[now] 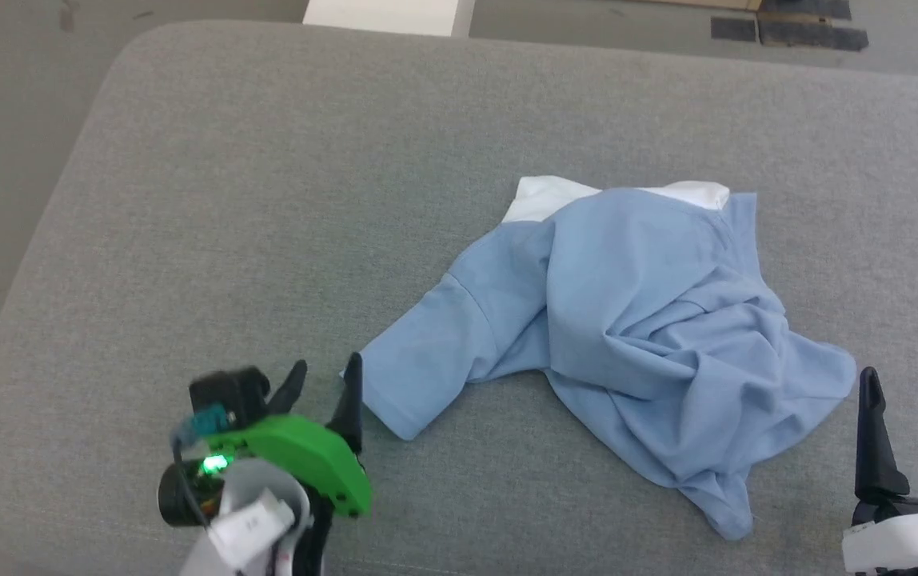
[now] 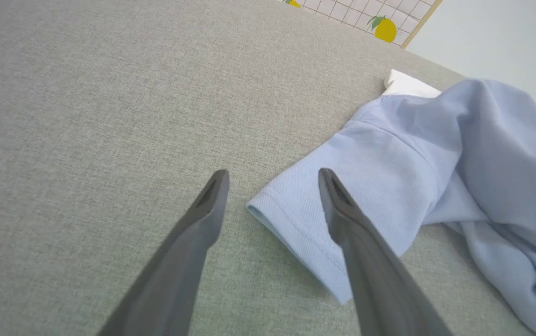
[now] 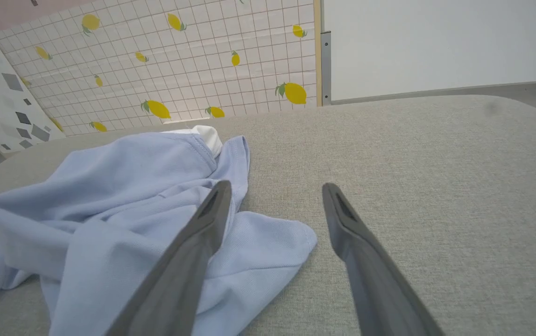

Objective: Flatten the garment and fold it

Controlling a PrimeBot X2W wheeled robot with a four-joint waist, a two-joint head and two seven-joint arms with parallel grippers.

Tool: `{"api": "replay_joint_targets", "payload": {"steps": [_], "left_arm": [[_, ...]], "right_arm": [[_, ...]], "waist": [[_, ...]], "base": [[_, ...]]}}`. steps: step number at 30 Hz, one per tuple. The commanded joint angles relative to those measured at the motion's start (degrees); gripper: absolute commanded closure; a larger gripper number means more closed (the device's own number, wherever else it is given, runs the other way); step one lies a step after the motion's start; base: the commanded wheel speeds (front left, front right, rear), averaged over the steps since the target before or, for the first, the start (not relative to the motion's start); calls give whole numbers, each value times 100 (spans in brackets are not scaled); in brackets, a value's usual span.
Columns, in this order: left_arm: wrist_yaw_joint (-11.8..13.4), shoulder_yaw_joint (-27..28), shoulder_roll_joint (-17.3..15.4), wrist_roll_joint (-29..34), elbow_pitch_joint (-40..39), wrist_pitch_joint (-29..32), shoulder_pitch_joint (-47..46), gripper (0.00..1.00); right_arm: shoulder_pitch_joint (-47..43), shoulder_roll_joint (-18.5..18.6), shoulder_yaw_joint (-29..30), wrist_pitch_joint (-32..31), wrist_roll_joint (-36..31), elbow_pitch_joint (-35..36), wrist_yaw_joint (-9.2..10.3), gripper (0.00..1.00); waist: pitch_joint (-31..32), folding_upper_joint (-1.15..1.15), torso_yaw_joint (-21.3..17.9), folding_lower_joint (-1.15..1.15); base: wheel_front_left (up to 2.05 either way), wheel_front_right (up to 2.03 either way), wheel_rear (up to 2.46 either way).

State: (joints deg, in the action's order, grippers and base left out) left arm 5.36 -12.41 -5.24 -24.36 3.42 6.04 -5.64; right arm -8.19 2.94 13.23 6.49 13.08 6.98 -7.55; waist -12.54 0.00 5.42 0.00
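One grey fabric surface (image 1: 267, 200) under crumpled garment (image 1: 627, 320), lemon-print wall (image 3: 179, 60) behind

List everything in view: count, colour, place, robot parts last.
garment: one, light blue, crumpled on the surface's middle-right, a sleeve spread toward the robot's left
white cloth: one, white, peeking from under the garment's far edge
padded surface: one, grey, under everything
lemon-print panel: one, white with yellow lemons, beyond the surface
white board: one, white, beside that panel
left gripper: one, dark with green mount, at the sleeve cuff, jaws open
right gripper: one, dark with white wrist, near the garment's right edge, jaws open
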Motion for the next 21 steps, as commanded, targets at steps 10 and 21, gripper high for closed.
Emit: {"api": "replay_joint_targets", "payload": {"steps": [10, 21], "left_arm": [[235, -36, -215, -348, 351, 1752, -643, 0], [230, -143, -80, -848, 591, 2627, -762, 100]], "right_arm": [[248, -6, -54, -26, 63, -17, 6, 0], [426, -6, -47, 6, 77, -143, 6, 0]], "waist": [[-419, 0, -206, 0], [-615, 0, -326, 0]], "base": [[0, 0, 0], [0, 0, 0]]}}
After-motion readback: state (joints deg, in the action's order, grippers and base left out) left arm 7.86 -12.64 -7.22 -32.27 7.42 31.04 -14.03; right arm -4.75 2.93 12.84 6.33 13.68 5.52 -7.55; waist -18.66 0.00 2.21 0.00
